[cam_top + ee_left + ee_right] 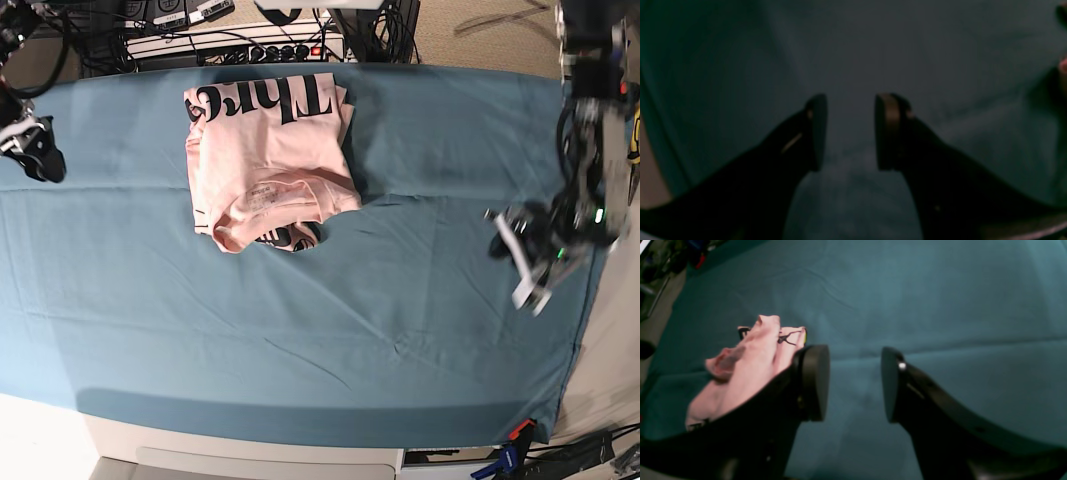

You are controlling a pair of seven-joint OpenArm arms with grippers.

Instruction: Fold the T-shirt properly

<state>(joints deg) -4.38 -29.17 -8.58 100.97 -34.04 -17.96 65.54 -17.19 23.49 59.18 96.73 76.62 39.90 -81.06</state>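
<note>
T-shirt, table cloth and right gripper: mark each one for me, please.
T-shirt (268,160): base view, on the plain pink middle, below the lettering.
table cloth (300,330): base view, on a bare stretch near its centre.
right gripper (855,383): right wrist view, midway between its open fingertips.

The left gripper (850,133) has matte black curved fingers with tan-edged round pads. The right gripper (855,383) matches in black, bearing one small silver screw.

T-shirt (268,160): pale pink cotton, folded into a compact, roughly rectangular bundle with a rumpled lower edge. Large black serif lettering shows along its far edge and again at the near edge. Lies flat on the teal-covered bench (300,330), far side, left of centre.
</note>
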